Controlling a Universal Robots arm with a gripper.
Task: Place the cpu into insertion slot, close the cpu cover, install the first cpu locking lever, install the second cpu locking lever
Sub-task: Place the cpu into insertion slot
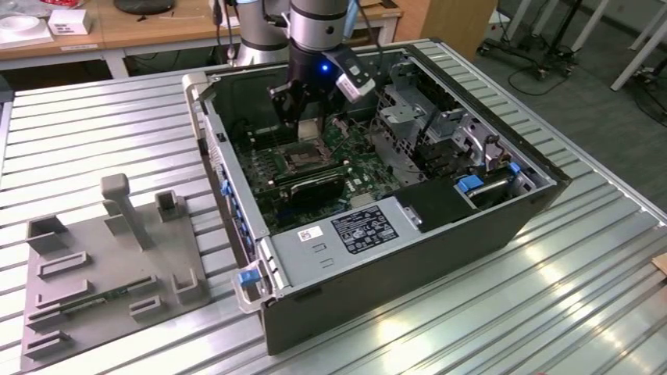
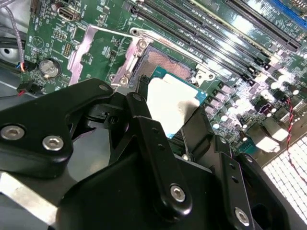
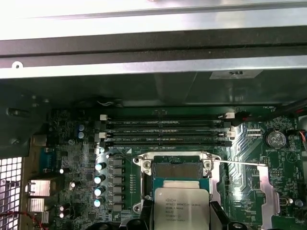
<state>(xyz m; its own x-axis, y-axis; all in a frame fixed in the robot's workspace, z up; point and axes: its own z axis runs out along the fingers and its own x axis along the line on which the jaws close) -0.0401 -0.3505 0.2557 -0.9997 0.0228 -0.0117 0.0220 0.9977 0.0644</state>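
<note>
Second wrist view: the cpu [image 2: 175, 98], pale metal face up, sits clamped between the two black fingers [image 2: 144, 120] of the gripper [image 2: 170, 109], which are closed on its opposite edges. It hangs close over the insertion slot [image 2: 168, 61], and whether it touches the slot cannot be told. The cpu cover [image 2: 79, 50] lies open and flat on the green motherboard [image 2: 48, 38] just beside the slot, with bare board showing through its window. A thin wire lever [image 2: 115, 31] stands unlatched along the slot's edge, and four long black memory slots [image 2: 216, 28] run just past it. In the exterior view the arm [image 1: 312, 31] reaches down from twelve o'clock into the open computer case [image 1: 417, 258], which rests on a slatted metal table [image 1: 542, 312]. A grey fixture plate [image 1: 105, 273] lies at the case's eight o'clock.
</note>
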